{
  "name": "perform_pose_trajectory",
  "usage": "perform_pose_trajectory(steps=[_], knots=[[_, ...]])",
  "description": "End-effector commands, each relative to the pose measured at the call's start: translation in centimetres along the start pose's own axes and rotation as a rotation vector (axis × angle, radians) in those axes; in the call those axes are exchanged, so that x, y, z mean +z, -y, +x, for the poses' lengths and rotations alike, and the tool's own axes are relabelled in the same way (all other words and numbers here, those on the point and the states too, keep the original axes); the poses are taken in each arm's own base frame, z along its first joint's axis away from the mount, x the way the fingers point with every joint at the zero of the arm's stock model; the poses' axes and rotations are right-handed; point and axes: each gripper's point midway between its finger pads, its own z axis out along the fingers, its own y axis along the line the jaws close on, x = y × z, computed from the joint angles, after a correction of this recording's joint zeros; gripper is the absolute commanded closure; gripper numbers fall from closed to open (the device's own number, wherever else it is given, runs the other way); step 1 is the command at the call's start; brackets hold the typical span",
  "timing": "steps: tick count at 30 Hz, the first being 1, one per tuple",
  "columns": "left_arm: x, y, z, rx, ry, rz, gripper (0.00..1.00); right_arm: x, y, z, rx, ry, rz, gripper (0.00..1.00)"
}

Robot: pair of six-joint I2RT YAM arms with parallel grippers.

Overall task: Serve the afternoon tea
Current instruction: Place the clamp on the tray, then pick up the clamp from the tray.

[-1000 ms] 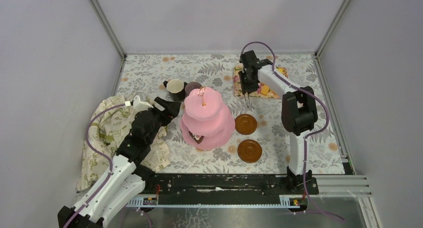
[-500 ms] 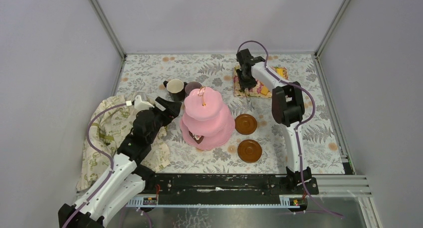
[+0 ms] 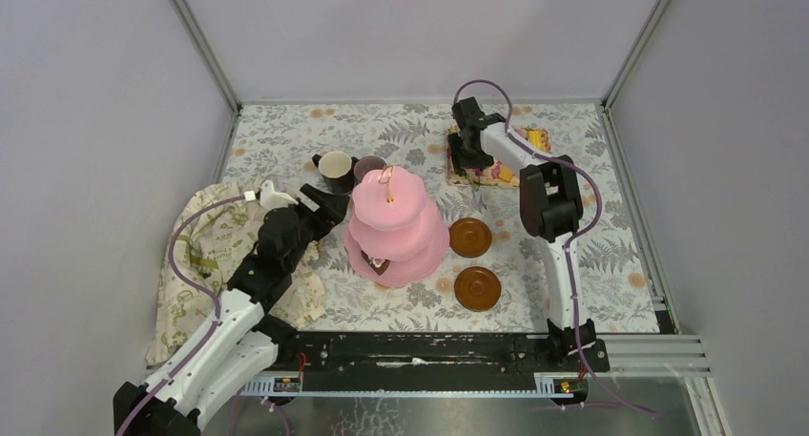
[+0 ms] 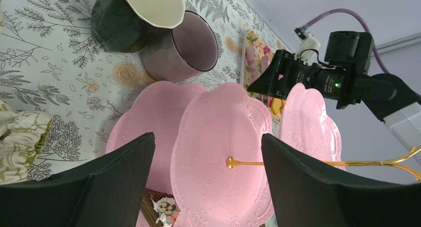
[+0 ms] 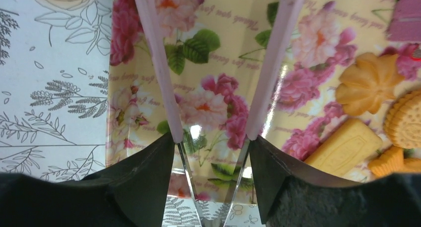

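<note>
The pink three-tier cake stand [image 3: 396, 226] stands mid-table, with a dark sweet [image 3: 379, 262] on its bottom tier. My left gripper [image 3: 320, 205] hovers just left of it, open and empty; in the left wrist view the cake stand [image 4: 223, 137] shows between the fingers. Two mugs [image 3: 336, 169] [image 3: 368, 168] sit behind the stand and two brown saucers [image 3: 470, 237] [image 3: 477, 288] to its right. My right gripper [image 5: 212, 142] is shut on pink-armed tongs [image 5: 159, 63], whose arms are spread with nothing between them over the floral tray [image 5: 218, 58]. Orange sweets [image 5: 367, 83] lie to their right.
A beige leaf-print cloth [image 3: 205, 255] lies crumpled under the left arm at the table's left edge. The floral tray [image 3: 506, 174] sits at the back right. Grey walls with metal posts close in the table on three sides.
The right arm has drawn back over the tray's left part. Its jaws have widened and the tongs' arms have spread apart. The left arm has barely moved.
</note>
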Motion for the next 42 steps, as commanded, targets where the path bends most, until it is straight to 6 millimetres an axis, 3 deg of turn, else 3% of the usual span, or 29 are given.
perform_pose_trajectory(steps=[1,11,15,26,35,42], knots=[[0.1,1.3,-0.5,-0.018,0.023,0.059,0.14,-1.8,0.3,-1.3,0.021,0.087,-0.004,0.36],[0.1,1.1,-0.4,-0.018,0.023,0.056,0.14,-1.4,0.3,-0.3,0.069,0.142,-0.007,0.35],[0.1,1.1,-0.3,-0.019,0.02,0.056,0.14,-0.7,0.0,1.2,0.107,0.152,-0.033,0.36],[0.0,1.0,-0.4,-0.02,0.027,0.054,0.15,0.5,-0.9,2.7,0.201,0.207,-0.108,0.46],[-0.2,1.2,-0.6,-0.02,0.033,0.059,0.14,-1.3,-0.7,2.1,0.24,0.283,-0.121,0.53],[-0.4,1.6,-1.0,-0.023,0.041,0.068,0.14,-4.4,-0.1,0.6,0.251,0.338,-0.117,0.54]])
